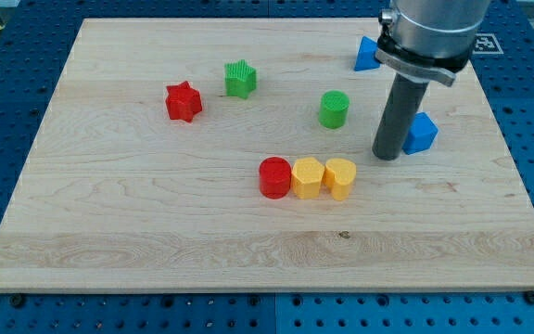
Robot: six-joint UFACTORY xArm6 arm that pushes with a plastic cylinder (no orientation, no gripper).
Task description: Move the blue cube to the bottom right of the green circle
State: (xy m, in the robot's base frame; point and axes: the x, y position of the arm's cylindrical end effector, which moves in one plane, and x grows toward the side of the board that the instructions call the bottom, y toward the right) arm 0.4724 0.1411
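The blue cube (423, 133) lies on the wooden board (156, 232) at the right, partly hidden behind my rod. My tip (388, 155) rests on the board right against the cube's left side. The green circle (334, 109) stands to the upper left of my tip, a short gap away. The blue cube is to the right of and slightly below the green circle.
A blue triangular block (367, 55) lies near the top edge, partly behind the arm. A green star (240, 79) and red star (184, 101) sit at the upper left. A red circle (274, 177) and two yellow blocks (308, 177) (340, 178) form a row at centre.
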